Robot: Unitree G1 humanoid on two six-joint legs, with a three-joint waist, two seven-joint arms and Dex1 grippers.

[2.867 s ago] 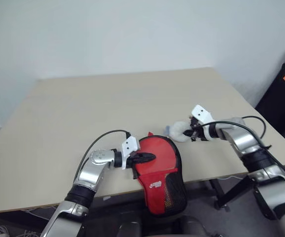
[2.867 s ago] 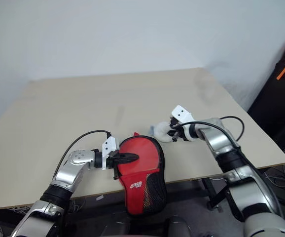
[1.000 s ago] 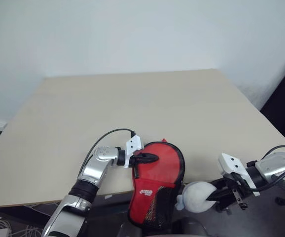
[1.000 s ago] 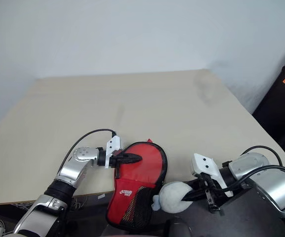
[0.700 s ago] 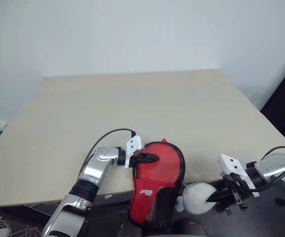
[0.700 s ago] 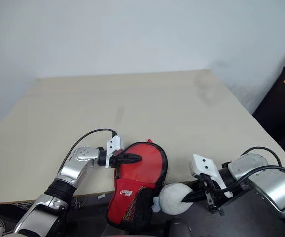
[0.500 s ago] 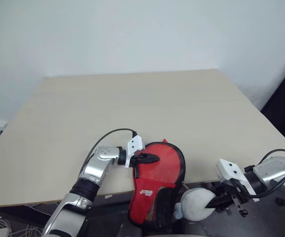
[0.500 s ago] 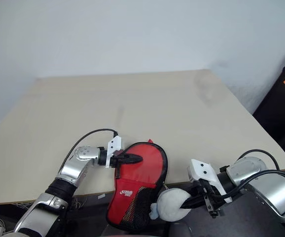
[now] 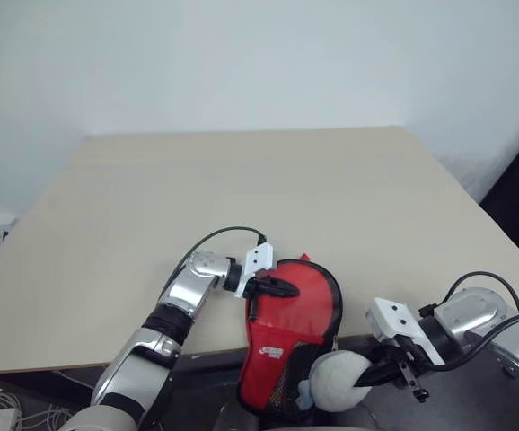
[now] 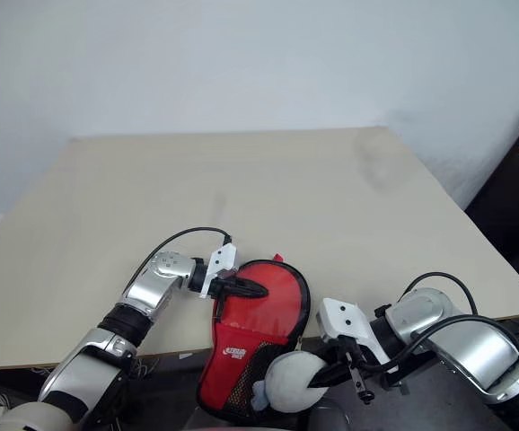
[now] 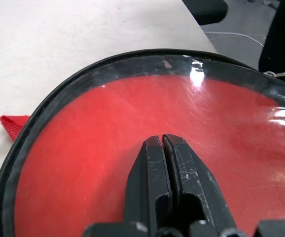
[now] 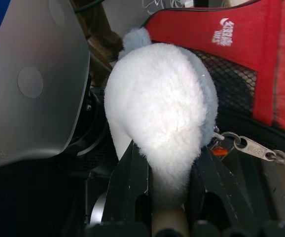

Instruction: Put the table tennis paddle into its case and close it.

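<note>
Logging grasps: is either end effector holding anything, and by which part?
The right end effector clamps the narrow end of a whitish fluffy lump hanging off the case. The left end effector is shut, pressing on the case's red face, holding nothing.

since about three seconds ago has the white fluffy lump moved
Yes. The white fluffy lump, held in the right end effector, has come off the table and now hangs past its near edge, beside the case's mesh end.

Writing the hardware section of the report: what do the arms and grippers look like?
Both arms are silver-grey metal with black joint bands and a loose black cable looping to the wrist. Each wrist carries a white angular block. The left gripper and the right gripper each have two tapered black fingers. No markings visible.
</note>
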